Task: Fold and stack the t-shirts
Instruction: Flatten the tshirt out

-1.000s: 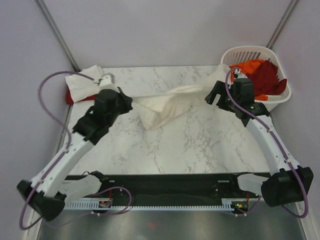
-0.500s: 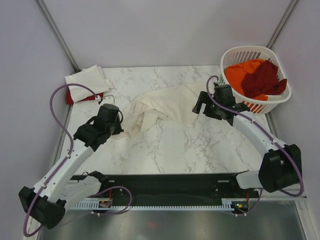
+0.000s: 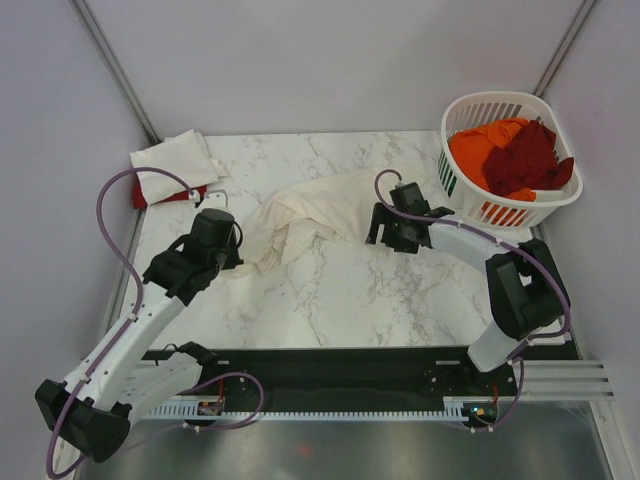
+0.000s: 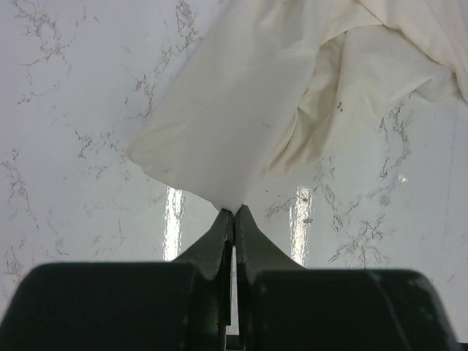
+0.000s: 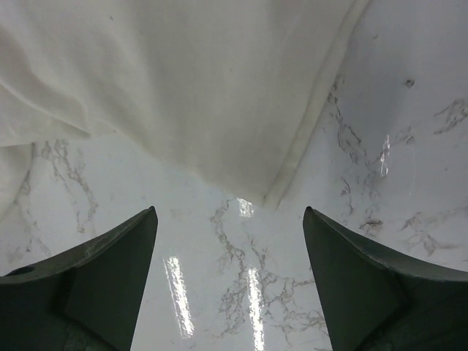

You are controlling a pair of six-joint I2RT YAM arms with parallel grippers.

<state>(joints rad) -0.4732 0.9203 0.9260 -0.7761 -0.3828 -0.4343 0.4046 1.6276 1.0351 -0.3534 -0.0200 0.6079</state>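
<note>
Looks like the spread-it-flat step to me, before any actual folding. The cream shirt (image 3: 315, 210) is lying bunched up across the middle of the table (image 3: 380, 300), and it's wrinkled and doubled over on itself.

The left gripper (image 4: 234, 219) has its fingers pinched tight together on a corner of the shirt, with the cloth fanning out from the tips. The right gripper (image 5: 228, 212) is spread wide with nothing in it. It's hovering low over the marble, just short of the shirt's hem (image 5: 311, 131), which runs down to a corner right between the fingers.

My guess for the next move: the right one has to slide forward a bit and close on that hem corner. Then both arms pull apart to get the fabric taut and flat. It needs to grab one layer only, and the cloth is thin and floppy, so that could be fiddly.

Room-wise, there's lots of bare marble on the near side of the shirt to lay it out. The basket (image 3: 500, 212) with an orange shirt (image 3: 480, 150) and a dark red one (image 3: 525, 155) sits near the right arm, so a wide swing that way is tight. The folded pile (image 3: 170, 160) is in the far left corner, well apart from the action.
</note>
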